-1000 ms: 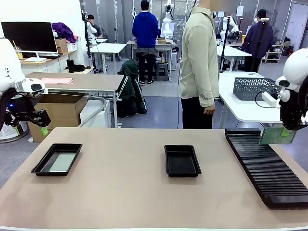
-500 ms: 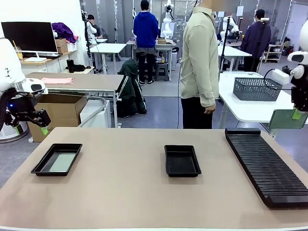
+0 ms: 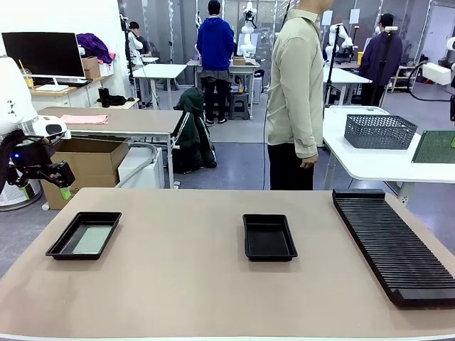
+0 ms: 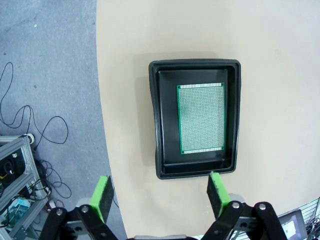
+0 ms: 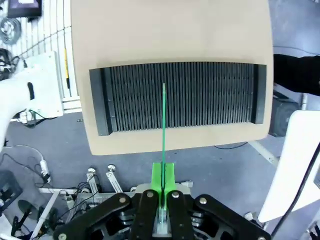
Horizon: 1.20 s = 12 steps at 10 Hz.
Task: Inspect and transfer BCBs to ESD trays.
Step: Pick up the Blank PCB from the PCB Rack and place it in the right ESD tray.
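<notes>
The right gripper (image 5: pixel 163 176) has its jaws pinching a BCB (image 5: pixel 164 120) edge-on, raised above the slotted rack (image 5: pixel 210 95). The left gripper (image 4: pixel 160 192) has its jaws spread, near the left ESD tray (image 4: pixel 155 120) on the counter (image 4: pixel 280 60). A second BCB (image 4: pixel 201 118) lies flat in that tray.

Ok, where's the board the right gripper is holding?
Front view: the board hangs in the air at the far right edge, above the slotted rack, right of the mesh basket, clamped in the right gripper.
</notes>
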### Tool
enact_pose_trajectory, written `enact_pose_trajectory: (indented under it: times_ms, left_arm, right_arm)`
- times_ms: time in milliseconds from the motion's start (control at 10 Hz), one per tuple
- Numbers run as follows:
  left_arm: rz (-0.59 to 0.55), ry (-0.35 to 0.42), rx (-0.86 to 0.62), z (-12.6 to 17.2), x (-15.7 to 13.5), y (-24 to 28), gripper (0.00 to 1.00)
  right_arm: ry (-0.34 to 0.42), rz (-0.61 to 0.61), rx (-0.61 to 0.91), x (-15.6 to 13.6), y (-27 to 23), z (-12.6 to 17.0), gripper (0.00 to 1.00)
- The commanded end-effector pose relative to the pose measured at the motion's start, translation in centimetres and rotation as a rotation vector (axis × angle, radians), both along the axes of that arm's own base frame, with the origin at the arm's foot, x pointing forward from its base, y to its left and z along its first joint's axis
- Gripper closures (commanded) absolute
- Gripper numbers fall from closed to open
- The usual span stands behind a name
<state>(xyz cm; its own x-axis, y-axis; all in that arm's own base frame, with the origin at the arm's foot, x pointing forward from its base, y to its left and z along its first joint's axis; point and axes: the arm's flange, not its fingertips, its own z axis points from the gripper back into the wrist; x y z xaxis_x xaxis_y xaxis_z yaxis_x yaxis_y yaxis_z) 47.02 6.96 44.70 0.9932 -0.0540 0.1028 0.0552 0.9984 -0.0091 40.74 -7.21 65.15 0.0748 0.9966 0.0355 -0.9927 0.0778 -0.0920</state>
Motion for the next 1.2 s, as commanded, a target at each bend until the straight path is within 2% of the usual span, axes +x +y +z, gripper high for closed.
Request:
enact_pose_trajectory:
  times_ms: [0,300,1100]
  left_arm:
    - [0.002,-0.004,0.001,-0.1,0.0,0.1,0.00]
    - [0.002,-0.004,0.001,-0.1,0.0,0.1,0.00]
    - [0.002,-0.004,0.001,-0.1,0.0,0.1,0.00]
  right_arm:
    - [0.013,-0.017,0.009,0.0,0.3,1.5,0.98]
    - [-0.006,-0.018,0.017,-0.6,-0.1,3.1,0.98]
    - [-0.015,-0.003,0.001,-0.7,-0.2,2.8,0.98]
